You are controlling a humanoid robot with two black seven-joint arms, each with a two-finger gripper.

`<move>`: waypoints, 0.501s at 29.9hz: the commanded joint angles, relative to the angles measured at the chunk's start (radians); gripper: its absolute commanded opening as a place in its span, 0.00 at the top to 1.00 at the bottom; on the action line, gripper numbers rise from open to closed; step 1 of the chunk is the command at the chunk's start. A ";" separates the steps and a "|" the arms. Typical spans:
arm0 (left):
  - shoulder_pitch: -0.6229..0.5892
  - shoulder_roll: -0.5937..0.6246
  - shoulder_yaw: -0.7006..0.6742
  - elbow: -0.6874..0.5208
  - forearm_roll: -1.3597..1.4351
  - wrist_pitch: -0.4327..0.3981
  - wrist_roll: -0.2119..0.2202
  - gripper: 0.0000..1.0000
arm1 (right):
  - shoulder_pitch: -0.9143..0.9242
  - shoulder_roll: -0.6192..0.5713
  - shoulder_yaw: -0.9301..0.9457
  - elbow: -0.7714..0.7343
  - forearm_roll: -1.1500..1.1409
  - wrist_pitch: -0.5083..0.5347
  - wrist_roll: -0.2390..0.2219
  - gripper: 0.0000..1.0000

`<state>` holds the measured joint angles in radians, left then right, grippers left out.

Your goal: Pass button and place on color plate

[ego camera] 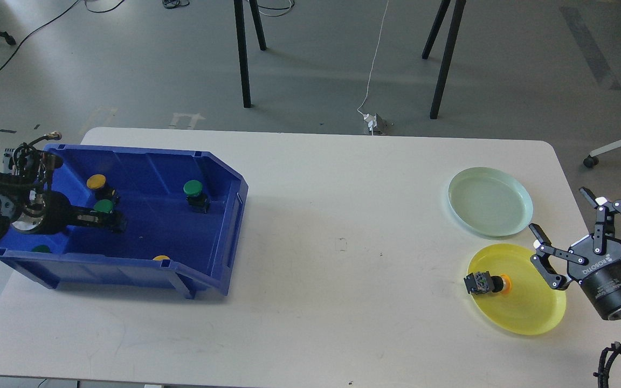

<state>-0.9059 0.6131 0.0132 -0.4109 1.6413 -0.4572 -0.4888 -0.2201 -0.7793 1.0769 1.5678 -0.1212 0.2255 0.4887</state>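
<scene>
A blue bin at the left holds several buttons. My left gripper reaches into it from the left and looks shut on the black body of a green button. Another green button stands further right, and a yellow button stands behind the gripper. A yellow-capped button lies on its side on the yellow plate at the right. A pale green plate behind it holds nothing. My right gripper is open and empty, at the yellow plate's right edge.
A green cap and a yellow cap show at the bin's near wall. The white table stretches between bin and plates. Black stand legs rise from the floor beyond the table's far edge.
</scene>
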 commanded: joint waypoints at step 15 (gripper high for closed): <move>-0.001 -0.042 -0.002 0.029 -0.043 0.023 0.000 0.21 | -0.005 0.000 -0.002 -0.005 0.000 0.000 0.000 0.06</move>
<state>-0.9066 0.5870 0.0103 -0.4048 1.6129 -0.4358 -0.4887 -0.2230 -0.7792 1.0758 1.5663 -0.1212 0.2255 0.4887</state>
